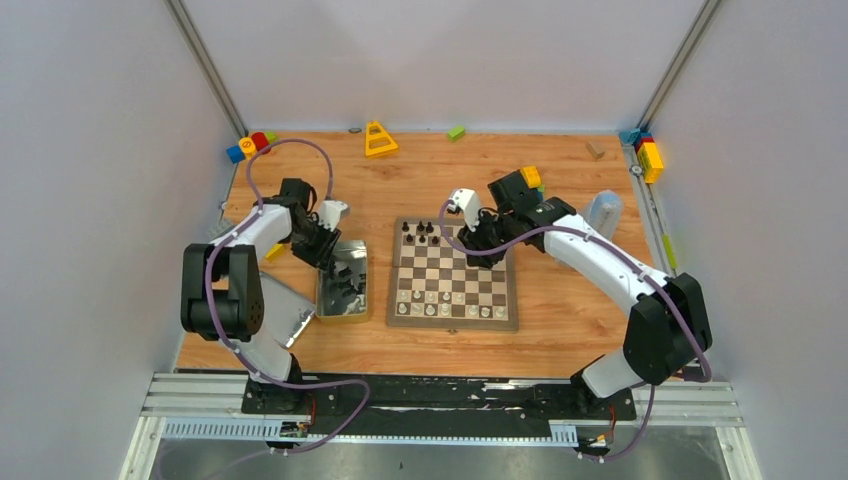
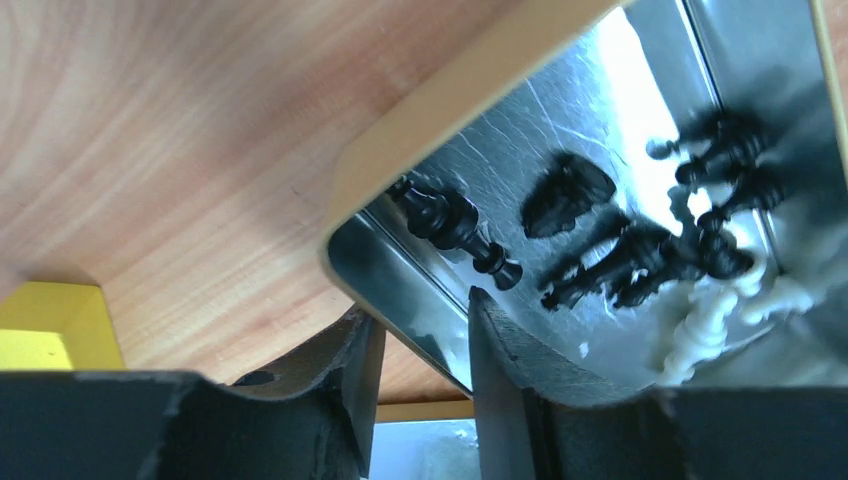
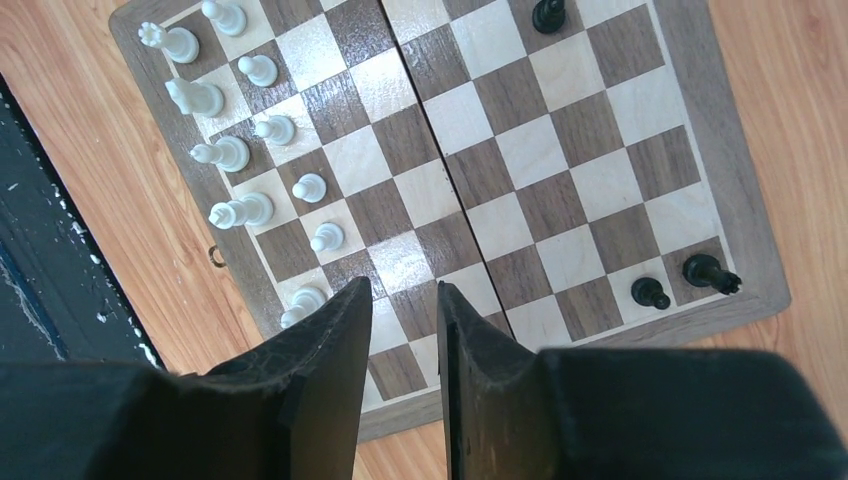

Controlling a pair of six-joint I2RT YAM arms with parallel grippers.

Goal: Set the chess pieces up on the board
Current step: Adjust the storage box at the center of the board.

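Observation:
The board (image 1: 452, 318) lies mid-table. White chess pieces (image 1: 440, 297) fill its near rows and several black ones (image 1: 420, 233) stand at its far left. In the right wrist view, white pieces (image 3: 235, 153) line the board's (image 3: 520, 150) left side and three black pieces (image 3: 650, 292) show. My right gripper (image 1: 478, 250) (image 3: 403, 287) hovers over the board's far right part, slightly open and empty. My left gripper (image 1: 328, 252) (image 2: 420, 305) is open, its fingers either side of the silver tin's wall (image 2: 400, 300). Inside lie black pieces (image 2: 565, 190) and a few white ones (image 2: 700, 320).
The tin (image 1: 355, 312) stands left of the board and its flat lid (image 1: 280, 305) lies further left. A yellow block (image 2: 50, 325) lies by the tin. Toy blocks sit along the far edge (image 1: 379, 138) and the corners (image 1: 648, 155). A translucent cup (image 1: 603, 210) stands behind the right arm.

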